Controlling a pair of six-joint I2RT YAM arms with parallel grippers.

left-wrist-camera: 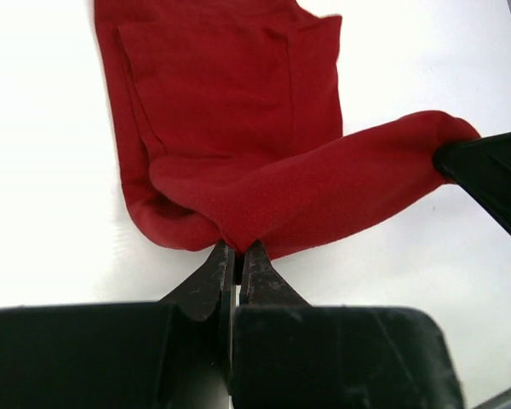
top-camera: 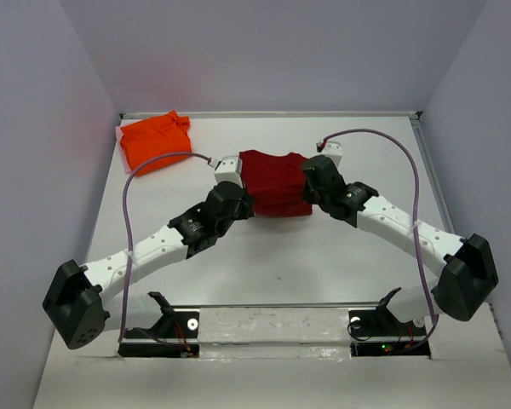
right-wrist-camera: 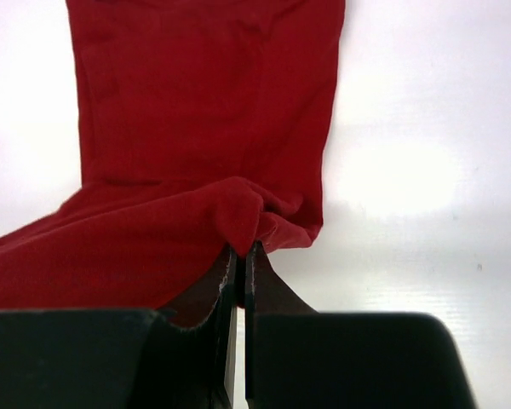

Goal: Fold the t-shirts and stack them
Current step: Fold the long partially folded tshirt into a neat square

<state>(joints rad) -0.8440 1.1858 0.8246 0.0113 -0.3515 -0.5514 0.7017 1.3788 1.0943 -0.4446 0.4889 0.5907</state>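
The crimson red t-shirt (top-camera: pixel 275 181) lies partly folded in the middle of the table, its near hem lifted. My left gripper (top-camera: pixel 244 202) is shut on the hem's left corner; its wrist view shows the cloth (left-wrist-camera: pixel 238 145) pinched at the tips (left-wrist-camera: pixel 238 248). My right gripper (top-camera: pixel 310 189) is shut on the right corner, with red cloth (right-wrist-camera: pixel 204 111) bunched at its tips (right-wrist-camera: pixel 242 248). The right gripper's finger (left-wrist-camera: pixel 485 175) shows at the far end of the lifted fold in the left wrist view. The orange t-shirt (top-camera: pixel 155 140) lies folded at the back left corner.
White walls enclose the table on the left, back and right. Purple cables (top-camera: pixel 129 213) loop from each arm. Two black mounts (top-camera: pixel 166 319) stand at the near edge.
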